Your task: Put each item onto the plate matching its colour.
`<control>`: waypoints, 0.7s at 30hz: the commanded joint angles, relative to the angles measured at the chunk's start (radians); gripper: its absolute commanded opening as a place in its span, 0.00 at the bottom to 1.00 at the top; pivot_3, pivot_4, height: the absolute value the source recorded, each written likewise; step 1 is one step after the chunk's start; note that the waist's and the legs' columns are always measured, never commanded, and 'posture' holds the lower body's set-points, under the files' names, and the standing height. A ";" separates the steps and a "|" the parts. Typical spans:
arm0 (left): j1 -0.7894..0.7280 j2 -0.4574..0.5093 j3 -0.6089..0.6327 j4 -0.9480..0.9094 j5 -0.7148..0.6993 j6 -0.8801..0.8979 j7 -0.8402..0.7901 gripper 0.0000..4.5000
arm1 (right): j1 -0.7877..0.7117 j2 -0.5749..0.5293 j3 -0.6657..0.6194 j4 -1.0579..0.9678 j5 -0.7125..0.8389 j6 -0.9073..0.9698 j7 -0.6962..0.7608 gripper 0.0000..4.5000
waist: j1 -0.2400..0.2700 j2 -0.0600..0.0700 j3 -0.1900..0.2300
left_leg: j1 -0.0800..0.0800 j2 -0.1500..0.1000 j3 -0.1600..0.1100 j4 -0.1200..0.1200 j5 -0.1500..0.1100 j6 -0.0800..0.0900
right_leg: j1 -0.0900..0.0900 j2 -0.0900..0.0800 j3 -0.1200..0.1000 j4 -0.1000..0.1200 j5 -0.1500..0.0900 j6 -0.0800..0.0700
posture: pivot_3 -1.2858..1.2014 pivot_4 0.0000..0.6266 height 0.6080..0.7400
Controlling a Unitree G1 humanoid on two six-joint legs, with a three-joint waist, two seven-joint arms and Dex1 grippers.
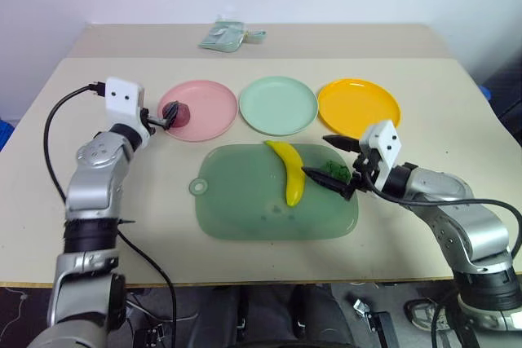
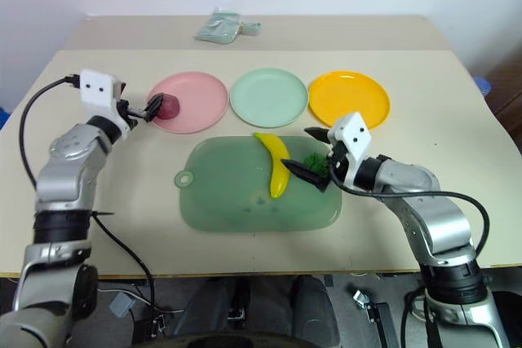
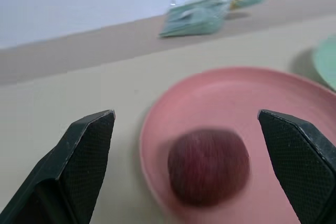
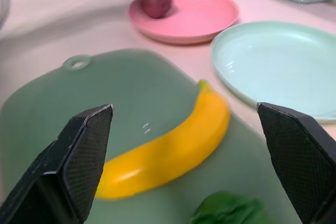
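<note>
A translucent green mat [image 1: 269,197] lies flat at the middle of the beige tabletop [image 1: 457,112], its ring tab [image 1: 197,187] at 9 o'clock. A crumpled pale green packet [image 1: 224,35] sits far back at 12 o'clock, well apart from the mat.

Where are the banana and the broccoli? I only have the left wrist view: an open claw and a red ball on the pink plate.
Observer: Both lie on the translucent green mat; the banana sits left of the broccoli.
Operator: Is the right claw near them?
Observer: Yes, the right claw is open, its fingers on either side of the broccoli, nothing gripped.
Operator: Are the other plates free?
Observer: The mint green plate and the yellow-orange plate each hold nothing.
</note>
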 commanded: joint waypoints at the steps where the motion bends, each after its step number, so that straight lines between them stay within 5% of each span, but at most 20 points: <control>1: 0.161 0.054 -0.012 -0.257 -0.120 -0.020 -0.203 0.99 | -0.035 0.003 0.022 -0.019 -0.013 0.047 -0.037 1.00 | -0.002 0.000 0.000 | 0.000 0.000 0.000 0.000 0.000 0.000 | 0.000 0.000 0.000 0.000 0.000 0.000 | 0.52 0.24 1.00; 7: 0.350 0.116 -0.146 -0.490 -0.230 0.073 -0.387 0.99 | 0.030 -0.104 0.003 0.040 -0.064 -0.059 0.092 1.00 | 0.006 0.000 0.000 | 0.000 -0.002 -0.001 0.000 0.000 0.001 | 0.002 -0.002 0.000 -0.001 0.000 -0.001 | 0.52 0.24 1.00; 21: 0.347 0.086 -0.252 -0.531 -0.240 0.077 -0.422 0.99 | 0.085 -0.141 0.004 0.171 -0.172 -0.179 0.111 1.00 | 0.005 0.001 -0.001 | 0.000 -0.001 0.000 0.001 -0.001 0.002 | 0.002 0.000 0.001 0.000 0.000 -0.001 | 0.52 0.24 1.00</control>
